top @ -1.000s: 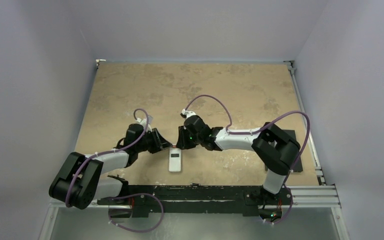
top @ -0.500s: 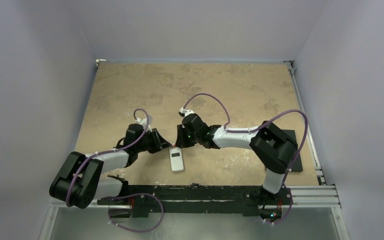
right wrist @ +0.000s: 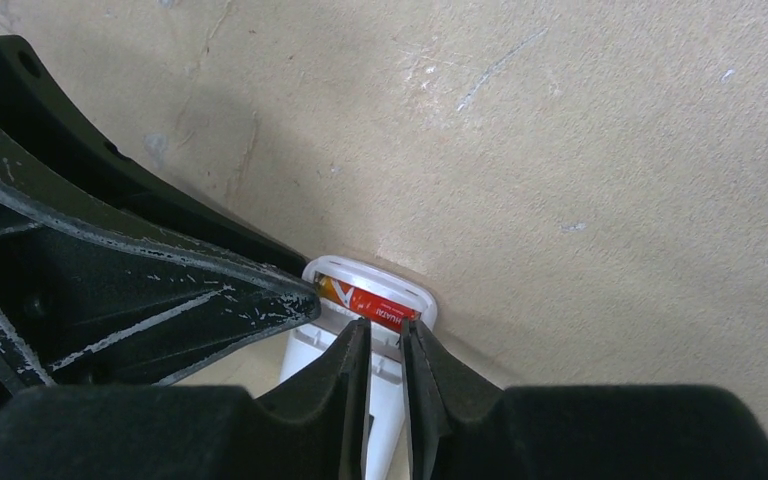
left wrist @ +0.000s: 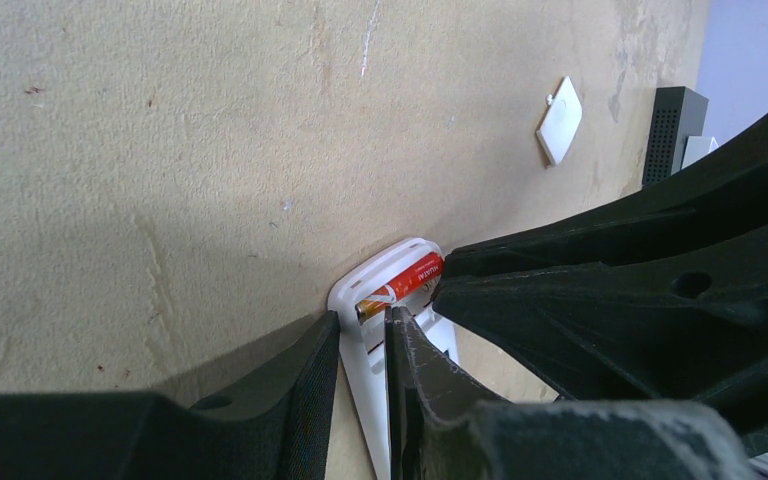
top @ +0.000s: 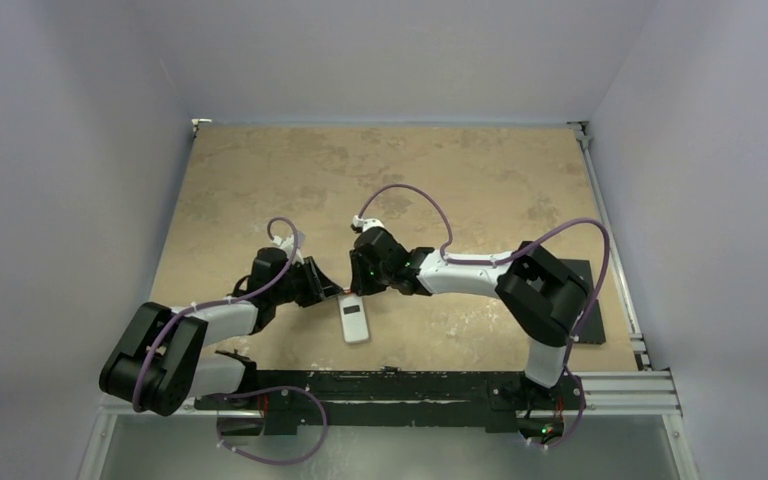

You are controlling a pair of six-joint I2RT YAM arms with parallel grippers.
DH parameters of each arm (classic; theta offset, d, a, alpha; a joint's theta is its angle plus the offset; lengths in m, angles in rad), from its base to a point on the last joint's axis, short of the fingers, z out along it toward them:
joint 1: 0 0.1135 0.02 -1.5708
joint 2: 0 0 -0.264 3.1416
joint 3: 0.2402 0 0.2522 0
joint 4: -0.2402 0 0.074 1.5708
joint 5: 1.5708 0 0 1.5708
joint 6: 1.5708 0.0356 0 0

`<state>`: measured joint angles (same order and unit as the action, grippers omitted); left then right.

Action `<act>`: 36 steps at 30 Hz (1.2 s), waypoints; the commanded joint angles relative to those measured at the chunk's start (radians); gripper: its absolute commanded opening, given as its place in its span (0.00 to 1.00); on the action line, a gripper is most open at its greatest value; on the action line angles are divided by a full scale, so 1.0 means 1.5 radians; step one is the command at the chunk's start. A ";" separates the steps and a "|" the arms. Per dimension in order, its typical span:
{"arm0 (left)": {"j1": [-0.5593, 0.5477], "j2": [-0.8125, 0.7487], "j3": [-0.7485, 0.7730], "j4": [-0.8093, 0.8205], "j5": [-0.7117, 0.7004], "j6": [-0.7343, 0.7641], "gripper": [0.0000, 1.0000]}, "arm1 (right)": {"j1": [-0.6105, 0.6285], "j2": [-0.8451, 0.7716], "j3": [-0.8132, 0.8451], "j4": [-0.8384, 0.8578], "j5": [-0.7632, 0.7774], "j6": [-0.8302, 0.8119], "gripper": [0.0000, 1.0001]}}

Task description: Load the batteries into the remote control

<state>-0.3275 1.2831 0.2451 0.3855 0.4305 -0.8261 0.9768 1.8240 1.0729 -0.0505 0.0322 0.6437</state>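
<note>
My left gripper [left wrist: 360, 345], narrow, pinches the remote's [top: 356, 325] end wall. My right gripper [right wrist: 385, 345], narrow, crowds beside it over the battery [right wrist: 370, 305]; I cannot tell whether it grips.

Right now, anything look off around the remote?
Nothing looks damaged. The battery lies in the open end of the remote control; I can't tell whether it is fully seated. A small white square piece lies loose on the table, apart from it.
</note>
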 commanded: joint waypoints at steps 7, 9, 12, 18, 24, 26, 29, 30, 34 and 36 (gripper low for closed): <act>-0.003 0.003 0.011 0.055 0.029 0.008 0.22 | 0.039 0.063 0.056 -0.092 0.069 -0.024 0.23; -0.003 0.004 0.011 0.057 0.031 0.008 0.22 | 0.045 0.070 0.065 -0.104 0.078 -0.025 0.22; -0.003 0.004 0.011 0.058 0.035 0.007 0.22 | 0.053 0.080 0.079 -0.128 0.097 -0.028 0.22; -0.002 -0.001 0.007 0.059 0.036 0.007 0.22 | 0.071 0.096 0.104 -0.170 0.130 -0.031 0.21; -0.002 -0.011 0.004 0.052 0.038 0.010 0.21 | 0.092 0.128 0.138 -0.212 0.158 -0.033 0.19; -0.001 -0.016 0.003 0.046 0.038 0.013 0.21 | 0.096 0.131 0.141 -0.217 0.160 -0.032 0.18; 0.000 -0.021 0.003 0.040 0.038 0.014 0.21 | 0.098 0.127 0.148 -0.223 0.166 -0.031 0.18; 0.001 -0.022 0.003 0.038 0.038 0.014 0.21 | 0.099 0.126 0.150 -0.226 0.170 -0.030 0.17; 0.003 -0.024 0.002 0.031 0.036 0.016 0.21 | 0.099 0.109 0.157 -0.233 0.184 -0.026 0.17; 0.003 -0.026 0.001 0.028 0.034 0.017 0.21 | 0.099 0.096 0.160 -0.239 0.192 -0.022 0.18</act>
<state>-0.3275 1.2713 0.2447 0.3798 0.4431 -0.8177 1.1091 1.9636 1.3125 -0.2867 0.3172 0.5915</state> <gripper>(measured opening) 0.213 0.177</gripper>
